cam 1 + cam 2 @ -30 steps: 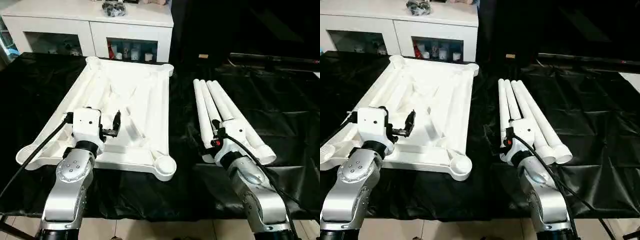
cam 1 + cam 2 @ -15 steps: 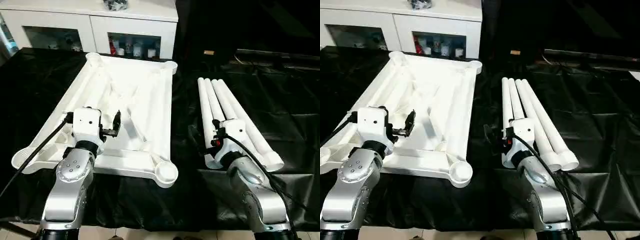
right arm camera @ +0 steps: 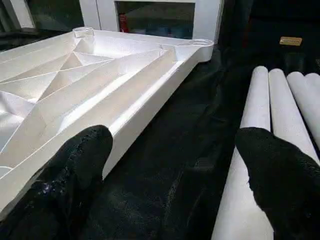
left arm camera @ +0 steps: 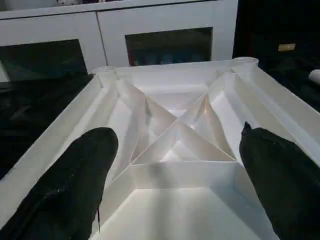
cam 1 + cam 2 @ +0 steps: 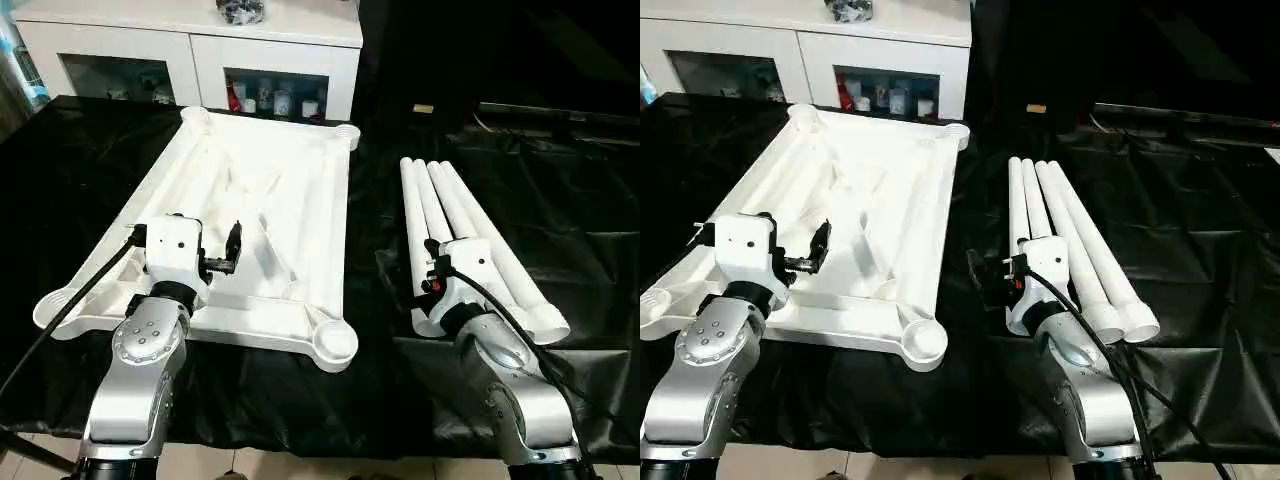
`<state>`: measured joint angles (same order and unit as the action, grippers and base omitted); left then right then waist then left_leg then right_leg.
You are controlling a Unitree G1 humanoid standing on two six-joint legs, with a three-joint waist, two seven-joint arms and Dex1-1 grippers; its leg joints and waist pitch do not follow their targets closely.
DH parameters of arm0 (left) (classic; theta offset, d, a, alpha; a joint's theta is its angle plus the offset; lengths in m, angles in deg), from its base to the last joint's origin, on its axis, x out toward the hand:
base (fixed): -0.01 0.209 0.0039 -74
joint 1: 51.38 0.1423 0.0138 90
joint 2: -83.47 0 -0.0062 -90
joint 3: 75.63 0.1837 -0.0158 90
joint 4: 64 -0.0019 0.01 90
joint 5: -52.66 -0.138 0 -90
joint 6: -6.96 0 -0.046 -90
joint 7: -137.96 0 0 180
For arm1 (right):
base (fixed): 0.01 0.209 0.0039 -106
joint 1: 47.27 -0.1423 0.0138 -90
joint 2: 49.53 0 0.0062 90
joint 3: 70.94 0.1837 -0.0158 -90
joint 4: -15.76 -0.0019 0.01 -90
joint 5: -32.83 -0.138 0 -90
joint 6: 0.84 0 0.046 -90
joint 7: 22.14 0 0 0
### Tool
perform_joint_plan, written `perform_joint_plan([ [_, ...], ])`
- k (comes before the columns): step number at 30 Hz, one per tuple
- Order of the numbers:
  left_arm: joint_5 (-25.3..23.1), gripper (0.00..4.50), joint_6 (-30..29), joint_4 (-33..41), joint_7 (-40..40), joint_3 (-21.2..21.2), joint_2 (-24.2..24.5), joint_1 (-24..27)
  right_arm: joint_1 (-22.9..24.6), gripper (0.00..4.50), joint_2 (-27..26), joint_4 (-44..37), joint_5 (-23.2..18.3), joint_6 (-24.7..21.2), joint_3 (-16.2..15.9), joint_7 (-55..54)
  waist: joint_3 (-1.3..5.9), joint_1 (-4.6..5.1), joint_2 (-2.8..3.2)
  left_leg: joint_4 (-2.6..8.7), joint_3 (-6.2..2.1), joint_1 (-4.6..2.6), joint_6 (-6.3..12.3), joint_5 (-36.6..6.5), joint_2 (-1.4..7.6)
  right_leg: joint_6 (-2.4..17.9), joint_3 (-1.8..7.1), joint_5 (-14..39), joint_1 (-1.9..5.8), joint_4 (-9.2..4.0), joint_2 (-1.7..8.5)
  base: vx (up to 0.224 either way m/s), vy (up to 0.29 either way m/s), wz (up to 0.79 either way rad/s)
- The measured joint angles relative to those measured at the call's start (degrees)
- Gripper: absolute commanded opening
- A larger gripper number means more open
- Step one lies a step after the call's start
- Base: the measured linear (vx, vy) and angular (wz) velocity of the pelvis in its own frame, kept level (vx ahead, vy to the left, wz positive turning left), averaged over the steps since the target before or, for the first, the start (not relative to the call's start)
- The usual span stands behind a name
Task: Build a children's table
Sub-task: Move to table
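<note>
While the white table top (image 5: 262, 215) lies upside down on the black desk (image 5: 80, 150), my left tool (image 4: 175, 165) hangs over it w/ fingers wide apart. My right tool (image 3: 172, 165), also wide apart, hangs btw. top & four legs (image 5: 455, 215).

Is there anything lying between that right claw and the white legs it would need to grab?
Nothing visible does. The right gripper hangs open over the black cloth, with the four legs lying side by side just beside it. The tabletop lies upside down on the other side, under the open left gripper.
</note>
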<state>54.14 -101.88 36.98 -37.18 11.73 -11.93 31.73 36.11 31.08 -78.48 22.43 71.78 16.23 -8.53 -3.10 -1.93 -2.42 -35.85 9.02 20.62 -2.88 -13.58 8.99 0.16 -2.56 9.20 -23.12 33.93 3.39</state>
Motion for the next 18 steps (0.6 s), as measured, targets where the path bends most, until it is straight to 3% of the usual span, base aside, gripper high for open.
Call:
perform_joint_plan([
  [1, 0.0, 4.45, -0.1, 0.0, 0.1, 0.0, 0.0, 0.0, 0.0, 4.5, 0.1, 0.0, 0.0, 0.0, 0.0, 0.1, -0.3, -0.23, 1.13, -0.03, -0.11, 0.03, -0.04, 0.0, 0.0, 0.0, -0.06, 0.0, -0.05, 0.0, -0.01, 0.0, 0.0, 0.0],
  [2, 1.6, 4.45, -1.7, -1.4, 3.8, 0.7, 0.9, -1.4, -1.2, 4.5, 1.7, 0.8, -0.2, -1.1, -0.2, 1.8, -0.12, -0.01, 0.45, -0.12, 0.06, -0.13, -0.03, 0.0, 0.01, 0.0, 0.07, 0.0, 0.04, 0.12, 0.0, 0.0, 0.0, 0.0],
  [4, 5.6, 4.45, -5.9, -6.5, 13.0, 2.7, 4.3, -7.5, -7.0, 4.5, 7.3, 4.6, -0.5, -4.1, -0.3, 6.3, -0.28, -0.28, 0.69, -0.14, 0.25, -0.01, 0.04, 0.1, -0.05, -0.1, 0.32, 0.1, -0.05, 0.19, 0.04, 0.0, 0.0, 0.0],
  [6, 7.5, 4.45, -7.4, -7.5, 17.1, 3.8, 4.6, -9.1, -9.2, 4.5, 8.4, 4.4, -0.6, -4.8, 1.1, 8.0, -0.19, -0.19, 0.69, -0.01, 0.47, -0.21, 0.02, 0.1, 0.08, -0.1, 0.38, 0.0, 0.08, 0.22, 0.05, 0.0, 0.0, 0.0],
  [13, 8.4, 4.45, -7.7, -8.5, 19.9, 5.1, 5.2, -9.0, -7.6, 4.5, 7.7, 4.7, -1.1, -5.7, 0.0, 9.3, -0.26, -0.07, 0.8, 0.14, 0.6, -0.09, -0.13, 0.3, 0.4, 0.3, 0.15, 0.1, -0.12, 0.25, -0.09, 0.0, 0.0, 0.0],
  [18, 12.4, 4.45, -7.4, -8.4, 30.1, 5.4, 10.1, -9.0, -7.6, 4.5, 11.6, 4.2, -3.0, -6.8, -1.2, 15.5, -0.34, -0.27, 0.94, 0.14, 0.73, -0.1, -0.05, 0.3, 0.42, 0.3, 0.18, 0.1, -0.1, 0.22, -0.07, 0.0, 0.0, 0.0],
])
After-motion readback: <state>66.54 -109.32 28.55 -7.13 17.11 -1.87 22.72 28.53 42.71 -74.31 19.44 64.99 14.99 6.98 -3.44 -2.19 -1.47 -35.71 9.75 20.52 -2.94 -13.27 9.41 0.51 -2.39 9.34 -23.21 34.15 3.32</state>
